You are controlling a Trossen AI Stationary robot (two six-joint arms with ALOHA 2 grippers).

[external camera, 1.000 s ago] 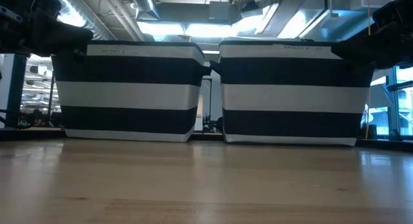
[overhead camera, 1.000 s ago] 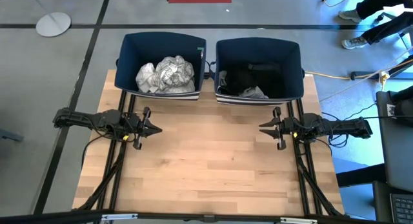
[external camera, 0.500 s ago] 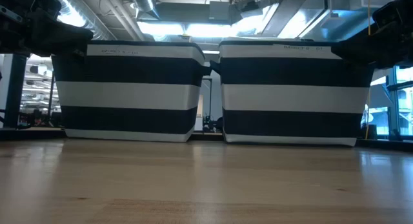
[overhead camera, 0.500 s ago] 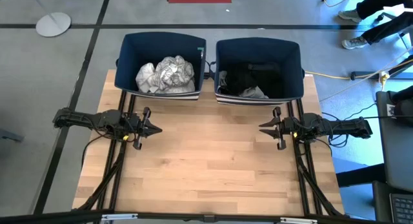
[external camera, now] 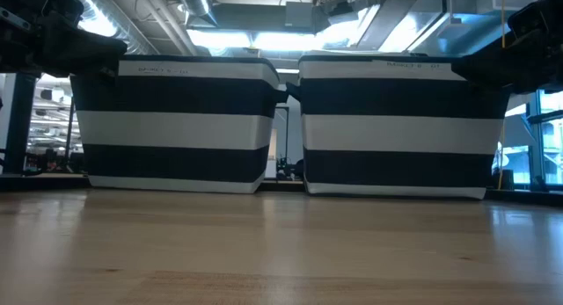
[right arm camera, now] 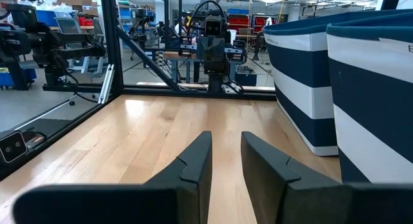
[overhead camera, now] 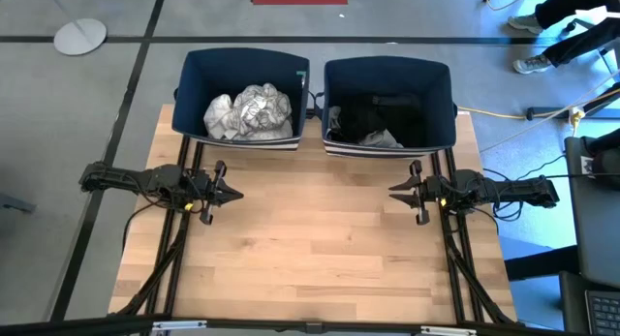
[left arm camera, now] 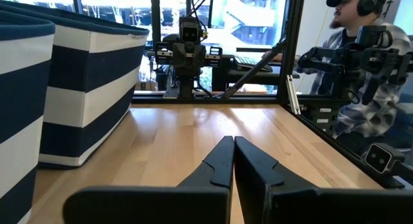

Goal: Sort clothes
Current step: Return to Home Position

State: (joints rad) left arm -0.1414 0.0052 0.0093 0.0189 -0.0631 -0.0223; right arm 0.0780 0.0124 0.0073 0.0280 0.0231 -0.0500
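Observation:
White and grey-patterned clothes (overhead camera: 248,111) lie heaped in the left navy bin (overhead camera: 191,84). Black clothes (overhead camera: 373,111) with a small light piece (overhead camera: 381,138) lie in the right navy bin (overhead camera: 448,94). No clothes show on the table. My left gripper (overhead camera: 238,194) hovers over the table's left side, level, pointing toward the right edge, shut and empty (left arm camera: 233,141). My right gripper (overhead camera: 391,192) hovers over the right side, pointing toward the left edge, its fingers a little apart and empty (right arm camera: 226,137).
The two striped bins (external camera: 176,120) (external camera: 396,120) stand side by side at the table's far edge. Bare wooden table (overhead camera: 310,239) lies between and in front of the arms. A person (left arm camera: 361,62) sits beyond the table's near side; another person's legs (overhead camera: 557,31) show at far right.

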